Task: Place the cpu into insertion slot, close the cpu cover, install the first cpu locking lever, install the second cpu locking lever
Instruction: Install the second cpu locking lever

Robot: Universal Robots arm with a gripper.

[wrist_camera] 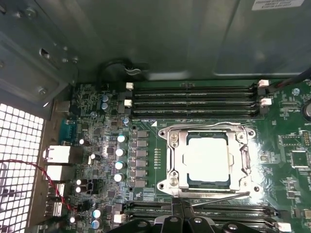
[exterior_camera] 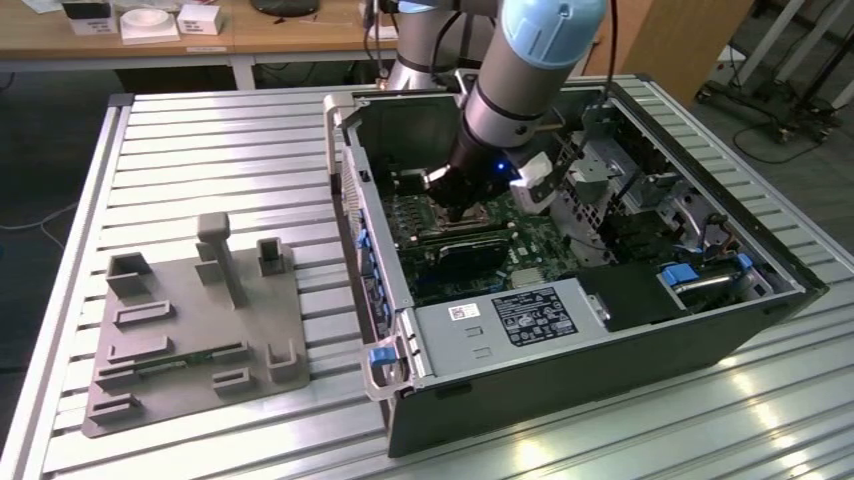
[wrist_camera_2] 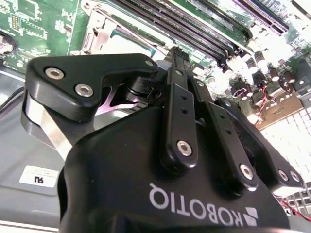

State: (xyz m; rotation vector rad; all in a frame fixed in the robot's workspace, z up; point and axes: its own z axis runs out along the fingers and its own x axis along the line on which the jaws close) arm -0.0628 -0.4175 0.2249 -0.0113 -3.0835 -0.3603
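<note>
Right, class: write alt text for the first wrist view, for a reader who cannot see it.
A pale square cpu sits in the insertion slot on a green circuit board, with the silvery cpu cover closed around it. Long black memory slots run along two sides of the socket, and the black gripper shows at the picture's edge beside a thin metal lever.

Robotics lab, slatted aluminium worktable (exterior_camera: 200,130), open computer case (exterior_camera: 574,330), wooden desk (exterior_camera: 174,35)

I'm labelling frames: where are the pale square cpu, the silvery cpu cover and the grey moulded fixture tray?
pale square cpu (wrist_camera: 208,158), first wrist view, top face.
silvery cpu cover (wrist_camera: 176,160), first wrist view, side rail.
grey moulded fixture tray (exterior_camera: 174,345), exterior view, flat base.
</note>
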